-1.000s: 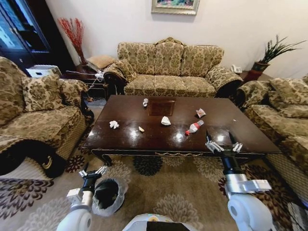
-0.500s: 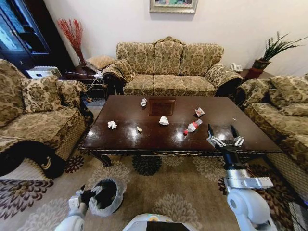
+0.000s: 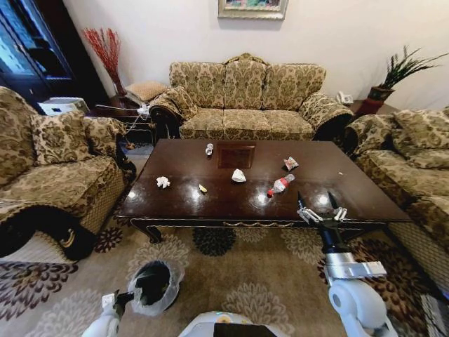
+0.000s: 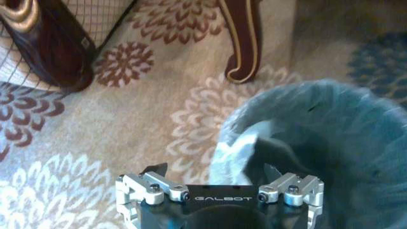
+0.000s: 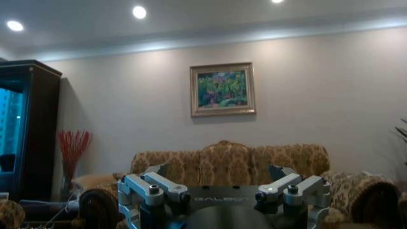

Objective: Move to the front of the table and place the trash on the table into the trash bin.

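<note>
The dark brown table [image 3: 351, 184] stands ahead with the trash spread on it: a crumpled tissue [image 3: 163, 182], another tissue [image 3: 239, 175], a clear bottle with a red cap [image 3: 280, 186], a red-white wrapper [image 3: 290, 163] and a small clear cup [image 3: 210, 149]. On the carpet at lower left is the black trash bin [image 3: 154, 284] with its whitish bag. My right gripper [image 3: 316, 204] is raised over the table's near right edge, open and empty. My left gripper [image 3: 114, 301] hangs low beside the bin [image 4: 318, 138], open [image 4: 216, 171] and empty.
Patterned sofas surround the table: one behind [image 3: 245, 98], one at the left [image 3: 56, 161], one at the right [image 3: 414, 161]. A carved table leg [image 4: 245, 43] stands on the floral carpet [image 3: 245, 274] near the bin. A potted plant [image 3: 393, 77] sits at the back right.
My left arm has dropped toward the bottom of the view beside the bin. My right gripper has shifted slightly left near the table's front edge. The trash has not moved.
</note>
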Controlling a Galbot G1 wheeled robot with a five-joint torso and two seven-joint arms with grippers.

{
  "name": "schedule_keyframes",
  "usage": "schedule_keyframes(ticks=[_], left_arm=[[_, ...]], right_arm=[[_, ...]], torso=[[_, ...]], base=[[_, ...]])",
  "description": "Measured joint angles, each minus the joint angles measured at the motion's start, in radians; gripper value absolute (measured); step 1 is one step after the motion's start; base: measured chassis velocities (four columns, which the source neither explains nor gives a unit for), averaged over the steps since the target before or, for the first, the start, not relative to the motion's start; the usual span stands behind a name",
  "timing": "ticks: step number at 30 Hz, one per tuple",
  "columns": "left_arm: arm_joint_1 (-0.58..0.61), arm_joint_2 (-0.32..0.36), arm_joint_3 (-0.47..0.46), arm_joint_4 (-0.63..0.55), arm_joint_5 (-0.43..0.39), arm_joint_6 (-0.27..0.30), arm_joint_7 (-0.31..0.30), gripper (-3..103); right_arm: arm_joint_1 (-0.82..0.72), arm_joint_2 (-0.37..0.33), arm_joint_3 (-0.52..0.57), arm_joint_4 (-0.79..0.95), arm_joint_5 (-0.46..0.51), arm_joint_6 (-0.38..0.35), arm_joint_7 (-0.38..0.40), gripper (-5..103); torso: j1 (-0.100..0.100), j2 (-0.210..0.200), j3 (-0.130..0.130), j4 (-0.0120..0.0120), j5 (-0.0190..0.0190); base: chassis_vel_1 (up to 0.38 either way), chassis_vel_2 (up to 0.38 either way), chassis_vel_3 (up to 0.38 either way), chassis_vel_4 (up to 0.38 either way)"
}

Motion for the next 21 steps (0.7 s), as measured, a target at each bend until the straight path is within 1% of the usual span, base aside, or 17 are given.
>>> schedule_keyframes(ticks=[1, 2, 5, 7, 9, 10, 11, 12, 13, 15, 16, 18, 20, 21], left_arm=[[-0.036, 0.009, 0.004, 0.054, 0.006, -0.013, 0.002, 100], [-0.036, 0.009, 0.004, 0.054, 0.006, -0.013, 0.002, 100], [-0.101, 0.029, 0.017, 0.165, 0.004, -0.051, 0.019, 100], [-0.113, 0.034, 0.022, 0.189, 0.003, -0.051, 0.028, 100], [-0.129, 0.039, 0.027, 0.212, 0.014, -0.033, 0.036, 100], [-0.129, 0.039, 0.027, 0.212, 0.014, -0.033, 0.036, 100], [-0.141, 0.039, 0.03, 0.229, 0.018, -0.02, 0.041, 100], [-0.149, 0.039, 0.031, 0.241, 0.017, -0.017, 0.046, 100], [-0.156, 0.039, 0.03, 0.252, 0.015, -0.017, 0.054, 102], [-0.162, 0.04, 0.03, 0.262, 0.009, -0.017, 0.065, 102], [-0.171, 0.04, 0.03, 0.271, 0.008, -0.014, 0.078, 98], [-0.177, 0.039, 0.03, 0.276, 0.013, -0.007, 0.081, 98], [-0.198, 0.034, 0.026, 0.296, 0.037, 0.025, 0.095, 92], [-0.198, 0.034, 0.026, 0.296, 0.037, 0.025, 0.095, 92]], right_arm=[[-0.004, 0.002, 0.001, -0.008, 0.0, 0.002, -0.001, 100], [-0.004, 0.002, 0.001, -0.008, 0.0, 0.002, -0.001, 100], [-0.007, 0.007, 0.005, -0.028, -0.005, 0.008, 0.002, 100], [-0.005, 0.011, 0.005, -0.033, -0.01, 0.008, 0.005, 100], [-0.004, 0.018, 0.005, -0.037, -0.016, 0.008, 0.008, 100], [-0.004, 0.018, 0.005, -0.037, -0.016, 0.008, 0.008, 100], [-0.004, 0.023, 0.005, -0.038, -0.017, 0.008, 0.008, 100], [-0.004, 0.027, 0.004, -0.039, -0.017, 0.008, 0.008, 100], [-0.004, 0.029, 0.004, -0.041, -0.017, 0.008, 0.007, 100], [-0.004, 0.03, 0.003, -0.043, -0.017, 0.008, 0.005, 100], [-0.009, 0.031, 0.004, -0.046, -0.016, 0.009, 0.003, 100], [-0.013, 0.031, 0.006, -0.047, -0.016, 0.01, 0.003, 100], [-0.019, 0.025, 0.009, -0.057, -0.015, 0.018, 0.002, 100], [-0.019, 0.025, 0.009, -0.057, -0.015, 0.018, 0.002, 100]], torso=[[0.0, 0.0, 0.0, -0.0002, 0.0001], [0.0, 0.0, 0.0, -0.0002, 0.0001], [0.0, 0.0, 0.0, -0.0005, 0.0], [0.0, 0.0, 0.0, -0.0002, 0.0001], [0.0, 0.0, 0.0, -0.0002, 0.0007], [0.0, 0.0, 0.0, -0.0002, 0.0007], [0.0, 0.0, 0.0, -0.0003, 0.0004], [0.0, 0.0, 0.0, -0.0003, 0.0002], [0.0, 0.0, 0.0, -0.0003, 0.0002], [0.0, 0.0, 0.0, -0.0002, 0.0004], [0.0, 0.0, 0.0, 0.0, 0.0003], [0.0, 0.0, 0.0, -0.0001, 0.0004], [0.0, 0.0, 0.0, -0.0004, 0.0004], [0.0, 0.0, 0.0, -0.0004, 0.0004]], base=[[0.0, 0.0, 0.0, 0.0], [0.0, 0.0, 0.0, 0.0], [0.0, 0.0, 0.0, 0.0], [0.0, 0.0, 0.0, 0.0], [0.0, 0.0, 0.0, 0.0], [0.0, 0.0, 0.0, 0.0], [0.0, 0.0, 0.0, 0.0], [0.0, 0.0, 0.0, 0.0], [0.0, 0.0, 0.0, 0.0], [0.0, 0.0, 0.0, 0.0], [0.0, 0.0, 0.0, 0.0], [0.0, 0.0, 0.0, 0.0], [0.0, 0.0, 0.0, 0.0], [0.0, 0.0, 0.0, 0.0]])
